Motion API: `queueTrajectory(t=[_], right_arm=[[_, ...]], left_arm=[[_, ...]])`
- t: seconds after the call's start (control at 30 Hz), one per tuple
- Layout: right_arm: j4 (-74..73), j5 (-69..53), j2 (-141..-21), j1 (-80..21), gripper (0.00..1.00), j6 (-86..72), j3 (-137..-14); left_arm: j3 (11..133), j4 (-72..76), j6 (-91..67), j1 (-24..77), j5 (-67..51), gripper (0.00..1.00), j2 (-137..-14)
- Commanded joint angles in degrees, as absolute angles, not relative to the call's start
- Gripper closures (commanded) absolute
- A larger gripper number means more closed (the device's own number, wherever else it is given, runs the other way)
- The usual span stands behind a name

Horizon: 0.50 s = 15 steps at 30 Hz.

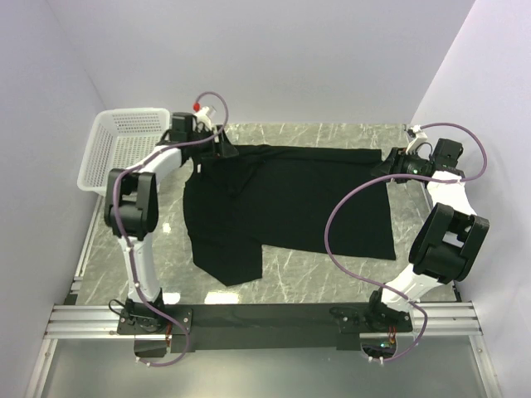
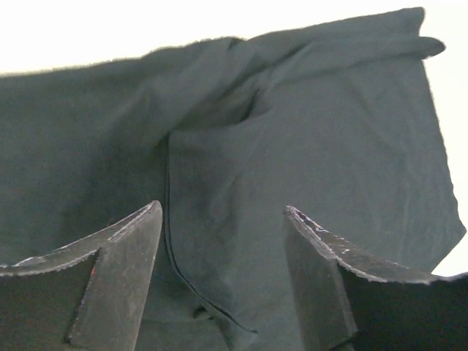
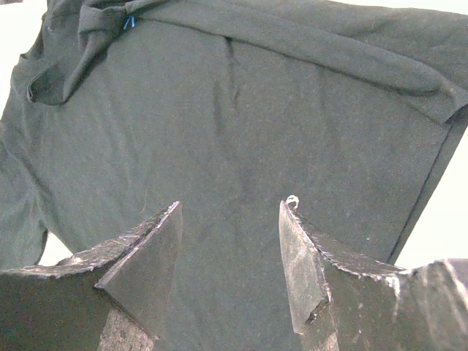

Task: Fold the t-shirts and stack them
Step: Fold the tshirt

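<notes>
One black t-shirt (image 1: 299, 203) lies spread sideways across the marble table, with a sleeve sticking out at the near left (image 1: 228, 265). My left gripper (image 1: 222, 149) is open at the shirt's far left corner; in the left wrist view (image 2: 219, 208) its jaws stand apart over wrinkled cloth (image 2: 329, 146) with a seam running between them. My right gripper (image 1: 392, 166) is open at the far right corner; its wrist view (image 3: 232, 203) shows the jaws apart above flat cloth (image 3: 256, 110). A small blue mark (image 3: 129, 22) shows by a bunched fold.
A white mesh basket (image 1: 124, 145) stands at the far left, on the table's corner beside the left arm. Purple cables loop from both arms above the shirt. White walls close in on the far, left and right sides.
</notes>
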State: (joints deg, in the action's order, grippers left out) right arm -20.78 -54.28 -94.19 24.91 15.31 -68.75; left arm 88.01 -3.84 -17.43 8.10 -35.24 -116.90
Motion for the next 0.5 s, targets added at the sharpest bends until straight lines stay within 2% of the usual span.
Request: queueTrajectory(t=[0.0, 0.47], right_arm=[[-18.64, -55.02, -90.53, 25.22, 0.38, 14.33, -67.77], [-18.55, -55.20, -90.70, 25.14, 0.38, 12.74, -67.76]], left_arm=[[92.54, -7.82, -20.47, 9.84, -31.82, 0.29, -119.44], [98.34, -7.73, -21.27, 13.27, -24.18, 0.31, -127.96]])
